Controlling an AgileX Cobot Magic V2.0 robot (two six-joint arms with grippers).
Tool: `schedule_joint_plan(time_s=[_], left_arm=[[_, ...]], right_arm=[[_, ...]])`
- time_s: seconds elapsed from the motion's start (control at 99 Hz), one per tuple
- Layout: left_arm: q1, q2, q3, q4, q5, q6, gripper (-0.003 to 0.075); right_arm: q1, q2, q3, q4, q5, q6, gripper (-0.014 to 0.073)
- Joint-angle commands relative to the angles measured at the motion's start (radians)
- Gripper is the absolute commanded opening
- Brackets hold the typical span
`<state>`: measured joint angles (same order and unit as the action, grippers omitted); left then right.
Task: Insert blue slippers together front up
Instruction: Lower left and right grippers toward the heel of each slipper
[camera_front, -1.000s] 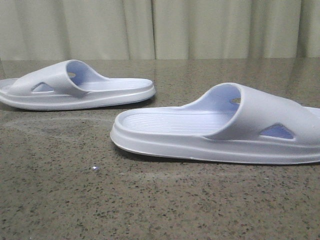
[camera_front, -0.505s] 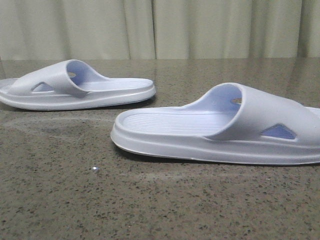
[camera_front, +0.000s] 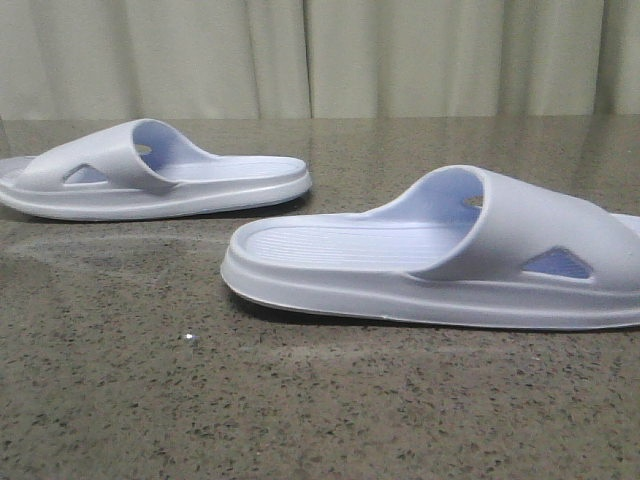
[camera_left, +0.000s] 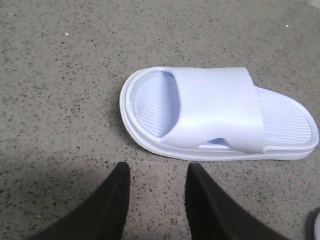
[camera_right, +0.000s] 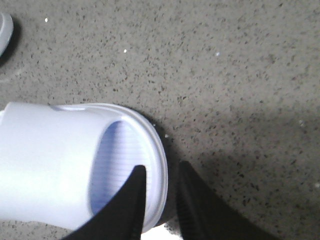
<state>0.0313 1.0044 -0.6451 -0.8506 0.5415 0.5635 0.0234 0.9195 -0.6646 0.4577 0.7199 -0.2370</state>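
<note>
Two blue slippers lie sole-down and apart on the speckled table. One blue slipper (camera_front: 150, 180) is at the far left, the other slipper (camera_front: 440, 255) is nearer on the right, its toe past the frame edge. Neither gripper shows in the front view. In the left wrist view my left gripper (camera_left: 157, 170) hangs open over bare table, just short of the left slipper's (camera_left: 215, 115) side. In the right wrist view my right gripper (camera_right: 161, 170) straddles the toe rim of the right slipper (camera_right: 60, 165): one finger over the footbed, one outside the sole with a dark gap.
Pale curtains (camera_front: 320, 55) close off the far edge of the table. The stone-patterned table top (camera_front: 320, 400) runs between and in front of the slippers. An edge of the other slipper (camera_right: 4, 27) shows in a corner of the right wrist view.
</note>
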Motion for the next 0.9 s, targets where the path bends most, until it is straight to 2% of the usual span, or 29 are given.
schedule_joint_plan(time_s=[0.0, 0.101, 0.394, 0.485, 0.586, 0.646, 0.717, 0.888], left_arm=[[0.004, 0.013, -0.035, -0.106, -0.018, 0.074, 0.0239], [0.004, 0.028, -0.035, -0.142, -0.014, 0.119, 0.0239], [0.004, 0.029, -0.059, -0.138, 0.007, 0.144, 0.0239], [0.004, 0.031, -0.065, -0.138, 0.012, 0.144, 0.0239], [0.004, 0.031, -0.067, -0.138, 0.012, 0.147, 0.0238], [0.004, 0.031, -0.067, -0.138, 0.012, 0.147, 0.0239], [0.004, 0.031, -0.067, -0.138, 0.012, 0.147, 0.0239], [0.004, 0.031, -0.067, -0.138, 0.017, 0.147, 0.0238]], right_arm=[[-0.007, 0.035, -0.036, 0.064, -0.001, -0.05, 0.021], [-0.007, 0.073, -0.036, 0.09, 0.019, -0.077, 0.0259], [-0.018, 0.128, -0.036, 0.128, 0.006, -0.123, 0.0259], [-0.069, 0.14, -0.036, 0.175, 0.032, -0.182, 0.0259], [-0.163, 0.143, -0.036, 0.32, 0.075, -0.304, 0.0259], [-0.229, 0.156, -0.036, 0.389, 0.158, -0.394, 0.0259], [-0.29, 0.187, -0.036, 0.421, 0.22, -0.44, 0.0259], [-0.317, 0.255, -0.036, 0.503, 0.274, -0.513, 0.0259]])
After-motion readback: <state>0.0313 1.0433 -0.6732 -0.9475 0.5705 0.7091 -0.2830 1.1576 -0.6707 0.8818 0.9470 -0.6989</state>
